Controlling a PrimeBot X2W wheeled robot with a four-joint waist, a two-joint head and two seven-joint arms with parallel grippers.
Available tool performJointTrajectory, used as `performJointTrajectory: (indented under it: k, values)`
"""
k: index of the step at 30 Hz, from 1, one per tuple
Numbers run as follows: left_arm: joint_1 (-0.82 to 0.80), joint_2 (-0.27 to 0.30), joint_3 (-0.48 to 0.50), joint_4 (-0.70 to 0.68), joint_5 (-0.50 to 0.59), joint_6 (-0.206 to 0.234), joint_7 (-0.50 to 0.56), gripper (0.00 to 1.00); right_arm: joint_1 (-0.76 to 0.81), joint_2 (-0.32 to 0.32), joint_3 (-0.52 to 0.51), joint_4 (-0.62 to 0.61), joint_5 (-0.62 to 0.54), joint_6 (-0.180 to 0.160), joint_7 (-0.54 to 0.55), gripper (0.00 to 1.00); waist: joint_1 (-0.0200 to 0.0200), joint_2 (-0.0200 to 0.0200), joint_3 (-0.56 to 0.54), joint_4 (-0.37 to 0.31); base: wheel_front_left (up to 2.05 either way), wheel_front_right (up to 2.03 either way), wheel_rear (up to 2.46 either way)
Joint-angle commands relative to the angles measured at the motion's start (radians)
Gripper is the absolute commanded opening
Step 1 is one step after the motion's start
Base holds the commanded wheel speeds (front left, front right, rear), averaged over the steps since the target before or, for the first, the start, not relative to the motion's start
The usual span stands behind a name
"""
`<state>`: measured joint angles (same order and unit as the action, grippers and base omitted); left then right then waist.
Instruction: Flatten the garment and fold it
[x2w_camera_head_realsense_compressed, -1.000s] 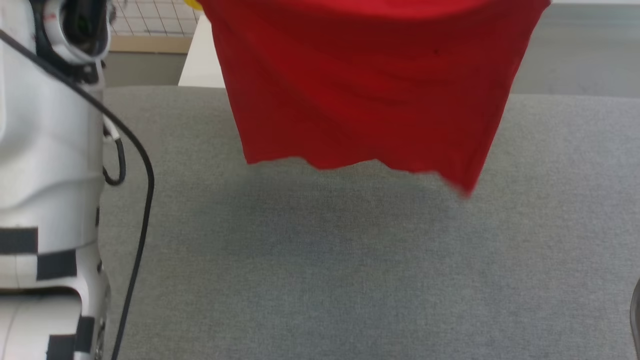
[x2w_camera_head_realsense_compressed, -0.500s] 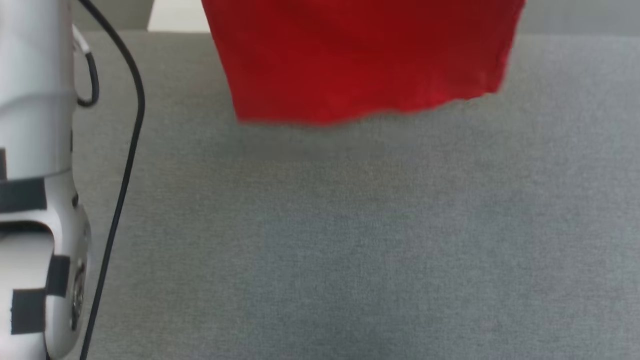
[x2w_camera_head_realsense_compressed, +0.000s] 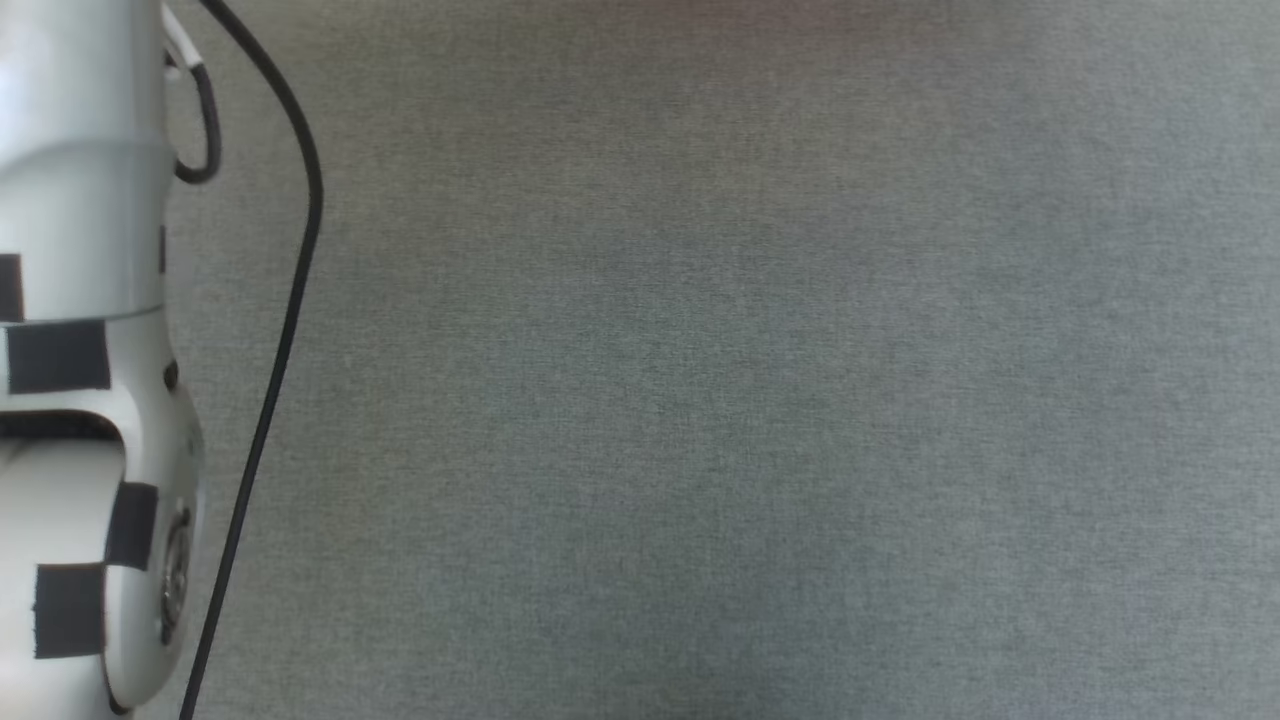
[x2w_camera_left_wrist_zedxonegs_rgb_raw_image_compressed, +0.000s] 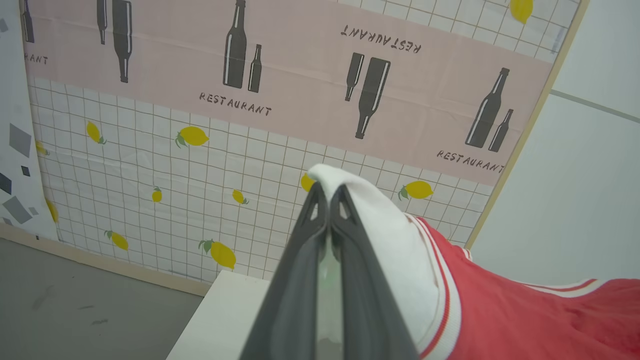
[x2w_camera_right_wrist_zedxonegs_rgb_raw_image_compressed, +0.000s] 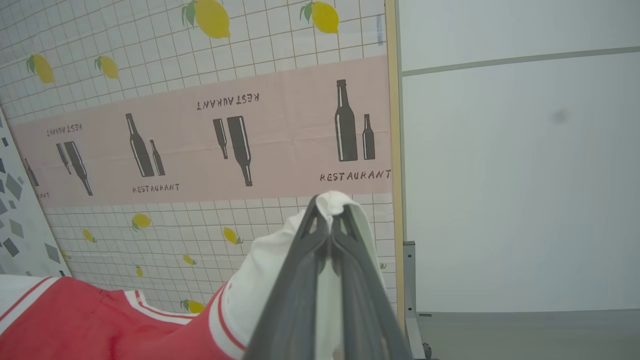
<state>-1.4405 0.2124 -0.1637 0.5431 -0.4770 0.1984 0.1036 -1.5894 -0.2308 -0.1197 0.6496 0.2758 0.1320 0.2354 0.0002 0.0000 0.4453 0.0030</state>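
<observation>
Where the garment (x2w_camera_left_wrist_zedxonegs_rgb_raw_image_compressed: 500, 310) is: hung in the air between the two grippers, a white sleeve pinched at each end and the red body sagging between them. I cannot tell how high it hangs over the grey cloth surface (x2w_camera_head_realsense_compressed: 700, 400).
Left forearm (x2w_camera_head_realsense_compressed: 80, 300): pale, at the left edge of the head view, with a black cable (x2w_camera_head_realsense_compressed: 290, 300) running beside it.
Left gripper (x2w_camera_left_wrist_zedxonegs_rgb_raw_image_compressed: 329, 192): fingers pressed together with no gap at the tips, clamped on a fold of one white sleeve (x2w_camera_left_wrist_zedxonegs_rgb_raw_image_compressed: 390, 235), which drapes off to the right.
Striped trim (x2w_camera_left_wrist_zedxonegs_rgb_raw_image_compressed: 442, 300): red and white, at the seam where that sleeve meets the red body.
Right gripper (x2w_camera_right_wrist_zedxonegs_rgb_raw_image_compressed: 330, 202): fingers likewise closed tight, gripping a bunched fold of the other sleeve (x2w_camera_right_wrist_zedxonegs_rgb_raw_image_compressed: 260, 280), whose red body trails off to the left.
Handling: likely light, soft and limp. It probably swings and creases easily, will not hold a shape, and is not fragile.
Slip risk: thin jersey in a narrow pinch may creep out if jerked.
Where to hold: the sleeve ends or shoulders, as now, seem best for spreading it wide. For folding, the hem corners and shoulder seams look the sounder places.
</observation>
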Motion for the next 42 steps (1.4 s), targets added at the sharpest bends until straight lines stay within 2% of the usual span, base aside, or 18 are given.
performJointTrajectory:
  k: [1,5,11,16,22,27,33,37,42]
  values:
    - [0.022,-0.006,0.004,0.006,-0.012,-0.013,-0.018,0.00,0.018,-0.012,0.015,0.000,0.027,-0.001,-0.014,0.00,-0.0002,0.0000,-0.005,0.013,0.00,0.00,0.00]
    - [0.095,-0.015,0.006,0.044,-0.043,-0.059,-0.052,0.00,0.123,-0.041,0.068,-0.015,0.109,-0.001,-0.032,0.00,-0.0002,0.0000,-0.041,0.030,0.00,0.00,0.00]
    - [0.311,-0.040,0.002,0.066,-0.099,-0.136,-0.104,0.00,0.404,-0.082,0.122,-0.084,0.254,-0.001,-0.058,0.00,-0.0002,0.0000,-0.150,0.053,0.00,0.00,0.00]
    - [0.590,-0.062,0.007,0.022,-0.155,-0.182,-0.141,0.00,0.721,-0.083,0.117,-0.162,0.357,-0.001,-0.071,0.00,-0.0002,0.0000,-0.261,0.060,0.00,0.00,0.00]
    - [0.969,-0.094,0.008,-0.082,-0.236,-0.199,-0.119,0.00,1.098,-0.052,0.077,-0.247,0.397,-0.001,-0.065,0.00,-0.0002,0.0000,-0.359,0.059,0.00,0.00,0.00]
    - [1.234,-0.105,-0.009,-0.171,-0.278,-0.189,-0.073,0.00,1.376,-0.014,0.015,-0.283,0.376,-0.001,-0.034,0.00,-0.0002,0.0000,-0.407,0.057,0.00,0.00,0.00]
    - [1.442,-0.090,0.002,-0.240,-0.315,-0.132,-0.004,0.00,1.582,0.035,-0.075,-0.330,0.293,-0.001,0.033,0.00,-0.0002,0.0000,-0.443,0.042,0.00,0.00,0.00]
    - [1.530,-0.035,0.008,-0.290,-0.299,-0.073,0.056,0.00,1.674,0.058,-0.148,-0.398,0.239,-0.001,0.109,0.00,-0.0002,0.0000,-0.461,0.032,0.00,0.00,0.00]
    - [1.578,0.030,-0.007,-0.360,-0.226,0.003,0.096,0.00,1.739,0.079,-0.222,-0.503,0.160,-0.001,0.194,0.00,-0.0002,0.0000,-0.474,0.027,0.00,0.00,0.00]
